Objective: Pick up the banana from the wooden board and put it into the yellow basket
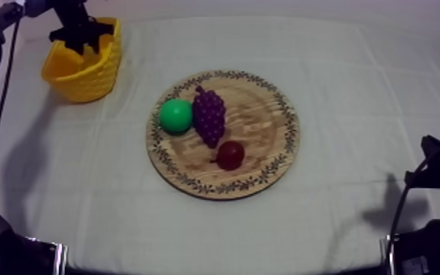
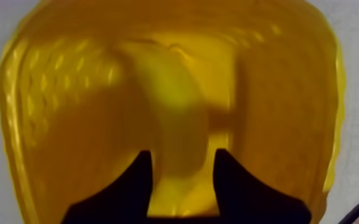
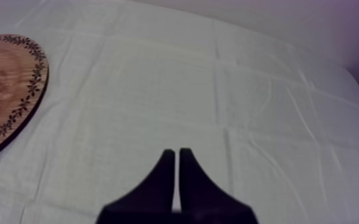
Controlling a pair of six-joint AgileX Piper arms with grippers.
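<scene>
Left gripper [image 2: 182,154] has released the banana [image 2: 173,101] in the yellow basket [image 2: 56,119]; right gripper [image 3: 176,158] closed, empty.

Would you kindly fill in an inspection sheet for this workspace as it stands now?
Surface: grey-white cloth, creased, covering the table.
Job's things: banana inside the yellow basket at the table's far left; wooden board at the centre, no banana on it.
Clutter: grapes, green fruit and small red fruit on the board, the green fruit right beside the grapes.
Grippers: left gripper down in the basket, fingers part open around the banana; right gripper over bare cloth beside the board, fingers together, holding nothing.
Cables: a black cable at each arm.
Surroundings: nothing seen.
</scene>
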